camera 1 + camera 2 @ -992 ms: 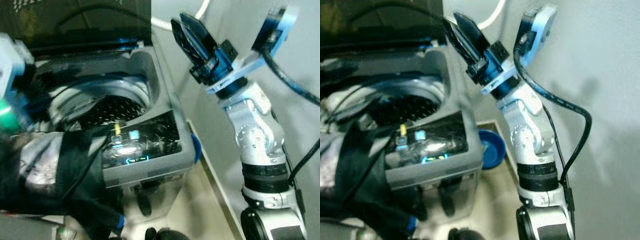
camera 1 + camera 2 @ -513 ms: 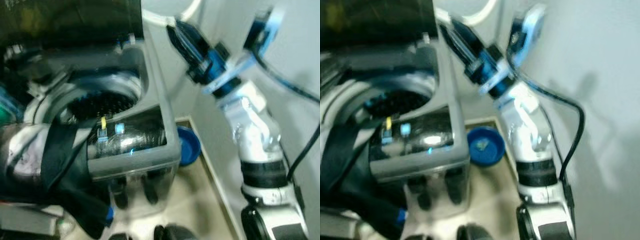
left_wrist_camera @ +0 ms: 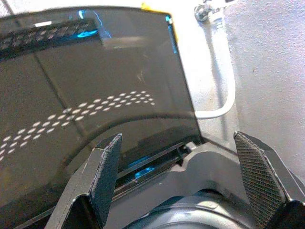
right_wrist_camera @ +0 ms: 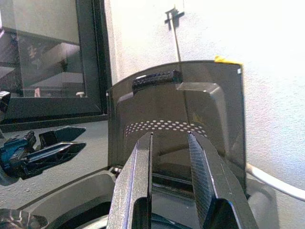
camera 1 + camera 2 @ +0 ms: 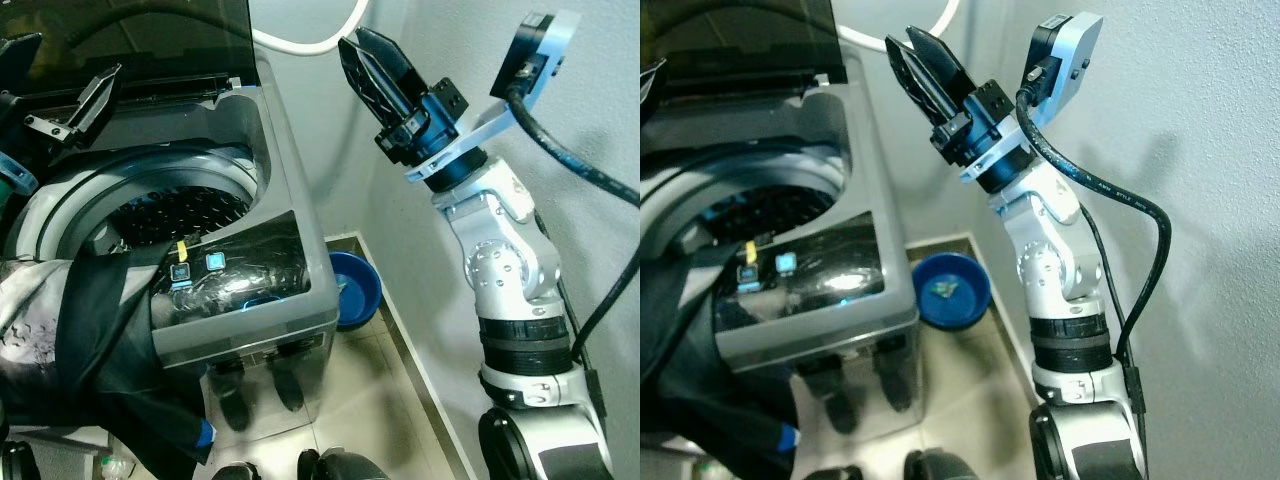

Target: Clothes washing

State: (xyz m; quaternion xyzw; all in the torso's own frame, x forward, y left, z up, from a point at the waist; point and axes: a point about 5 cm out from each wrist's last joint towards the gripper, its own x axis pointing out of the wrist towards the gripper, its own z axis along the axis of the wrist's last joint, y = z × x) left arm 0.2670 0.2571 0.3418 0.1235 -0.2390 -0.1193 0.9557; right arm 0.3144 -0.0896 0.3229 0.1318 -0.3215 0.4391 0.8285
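Dark garment [image 5: 120,370] hangs over the washing machine [image 5: 290,290] front edge, on its left-arm side. Left hand [image 3: 186,186] is nearer, spread wide over the tub; right hand [image 5: 375,70], slightly parted and empty, sits beyond the machine's far corner.

The right arm [image 5: 505,290] stands raised and bent, its silver joints stacked nearly upright, the wrist angled up toward the robot's left. The right gripper [image 5: 368,62] points upward, its 2 black fingers [image 4: 136,191] close together with a narrow gap between them, holding nothing. The left gripper [image 3: 186,176] is spread wide, its 2 fingers [image 3: 107,169] far apart and empty. In the left eye view it shows at the left edge [image 5: 70,105], held high.
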